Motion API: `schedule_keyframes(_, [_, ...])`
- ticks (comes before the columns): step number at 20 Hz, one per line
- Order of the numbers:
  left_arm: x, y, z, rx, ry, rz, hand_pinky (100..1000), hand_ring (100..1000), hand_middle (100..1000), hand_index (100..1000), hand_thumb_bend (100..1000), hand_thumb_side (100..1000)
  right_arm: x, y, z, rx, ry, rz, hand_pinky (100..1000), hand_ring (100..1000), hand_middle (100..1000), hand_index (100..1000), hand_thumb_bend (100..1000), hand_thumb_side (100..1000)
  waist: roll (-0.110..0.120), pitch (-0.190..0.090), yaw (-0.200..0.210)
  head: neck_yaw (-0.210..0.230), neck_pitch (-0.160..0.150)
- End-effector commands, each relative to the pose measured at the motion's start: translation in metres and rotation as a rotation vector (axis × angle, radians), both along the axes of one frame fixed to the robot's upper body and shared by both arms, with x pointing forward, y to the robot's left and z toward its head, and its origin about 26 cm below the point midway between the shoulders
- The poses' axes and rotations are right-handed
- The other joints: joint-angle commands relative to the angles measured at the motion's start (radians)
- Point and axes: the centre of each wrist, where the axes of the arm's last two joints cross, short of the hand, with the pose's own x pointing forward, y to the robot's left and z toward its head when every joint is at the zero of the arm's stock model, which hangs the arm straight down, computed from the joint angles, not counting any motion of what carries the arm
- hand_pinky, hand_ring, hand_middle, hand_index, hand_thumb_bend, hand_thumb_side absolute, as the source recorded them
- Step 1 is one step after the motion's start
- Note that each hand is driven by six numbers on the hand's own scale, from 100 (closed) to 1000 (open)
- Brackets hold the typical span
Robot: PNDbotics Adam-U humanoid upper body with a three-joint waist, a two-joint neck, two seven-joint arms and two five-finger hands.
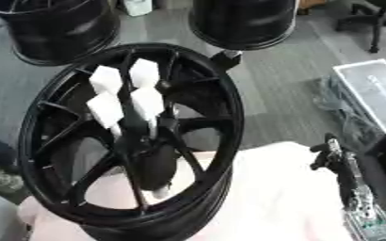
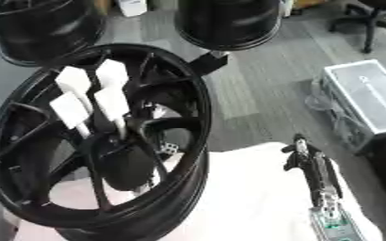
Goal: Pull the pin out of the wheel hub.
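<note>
A black spoked wheel hub stands tilted on the white table, its open face turned up toward me. Several white pins with flat block heads stick out of its centre, their stems running down into the dark middle. A small white tip shows below that middle. My right hand rests at the lower right, fingers up and relaxed, well apart from the wheel and holding nothing. My left hand does not show.
Two more black wheels stand on the grey floor behind. A grey box with a clear bag lies at the right. An office chair is in the far right corner.
</note>
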Motion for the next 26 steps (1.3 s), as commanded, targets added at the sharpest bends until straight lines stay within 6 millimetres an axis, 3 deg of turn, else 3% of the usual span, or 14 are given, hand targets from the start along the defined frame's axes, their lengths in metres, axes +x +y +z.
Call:
schedule_keyframes(1, [0.02,-0.02,-0.007,0.379,0.057,-0.254,782,735,711,809,514,172,0.003,-0.004,0.006,-0.026,-0.016,0.015,509,367,328,516,100,964,-0.002,-0.02,-0.003,-0.001,-0.005])
schedule_keyframes(7, [0.049,-0.068,-0.034,0.438,0.1,-0.34,770,708,696,804,446,198,0.005,0.0,0.006,-0.023,-0.015,0.03,509,367,328,515,100,975,-0.003,-0.019,-0.012,0.009,-0.015])
schedule_keyframes(12, [0.06,-0.091,-0.054,0.495,0.129,-0.352,761,701,696,802,436,198,0.006,0.002,0.007,-0.018,-0.017,0.039,509,367,328,515,100,975,-0.005,-0.017,-0.017,0.013,-0.019])
schedule_keyframes(26, [0.072,-0.102,-0.081,0.533,0.194,-0.332,747,659,666,786,385,244,0.009,0.005,0.009,-0.012,-0.023,0.051,509,367,327,515,100,991,-0.007,-0.008,-0.027,0.014,-0.031])
